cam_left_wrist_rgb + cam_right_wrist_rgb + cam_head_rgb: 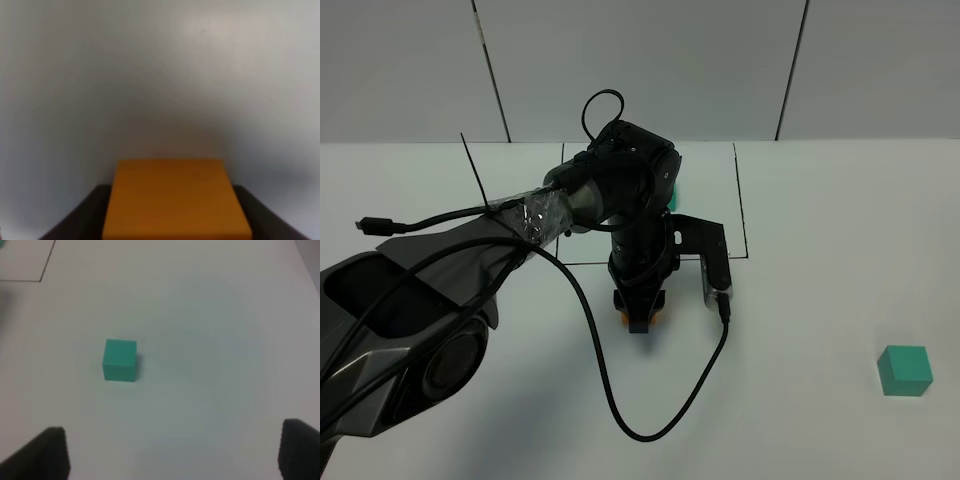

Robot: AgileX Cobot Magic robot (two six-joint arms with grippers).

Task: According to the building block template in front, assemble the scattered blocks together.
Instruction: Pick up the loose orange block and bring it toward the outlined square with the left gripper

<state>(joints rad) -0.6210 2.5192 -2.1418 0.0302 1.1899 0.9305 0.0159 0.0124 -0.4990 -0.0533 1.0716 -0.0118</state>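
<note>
Left end effector (639, 318) clamped; right end effector (175, 455) spread

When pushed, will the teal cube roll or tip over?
Probably it slides rather than rolls: the teal cube rests on a flat face. It is as wide as tall, so tipping seems unlikely. Its crisp edges suggest it is stiff.

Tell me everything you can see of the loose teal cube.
The teal cube is a small, plain, matte teal-green block with sharp edges and no markings. It sits flat on the white table, alone at its right side, outside the drawn black frame. Nothing touches it: the open right gripper hovers apart from it, and the left gripper, shut on the orange cube, is far to its left.
</note>
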